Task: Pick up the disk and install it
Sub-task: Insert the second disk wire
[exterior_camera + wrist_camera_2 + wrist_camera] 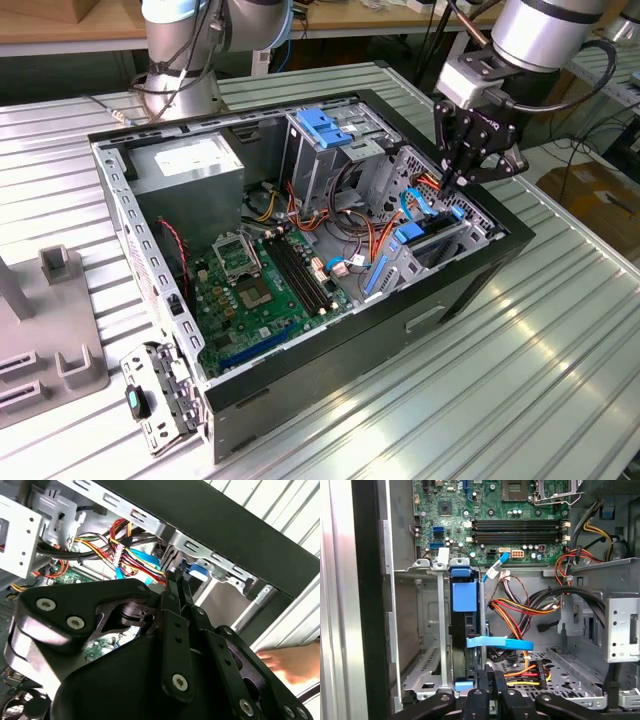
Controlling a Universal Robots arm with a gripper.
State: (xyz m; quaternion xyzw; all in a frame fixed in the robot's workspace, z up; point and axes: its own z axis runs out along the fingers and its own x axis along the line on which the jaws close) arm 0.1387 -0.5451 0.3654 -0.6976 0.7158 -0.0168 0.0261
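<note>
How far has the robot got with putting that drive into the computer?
Mostly done, it seems. The disk already stands on edge inside the metal drive cage of the open computer case, its blue rails showing. The gripper most likely holds something thin: its jaws are nearly shut, low beside the disk's near end. Whether the disk is pushed fully home, I cannot tell.

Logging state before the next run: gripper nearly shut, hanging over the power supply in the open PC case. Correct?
Not quite. In the exterior view the gripper hangs over the drive cage, at the end of the PC case toward the exterior view's right. The power supply is at the opposite corner. Nearly shut gripper and open case are right.
</note>
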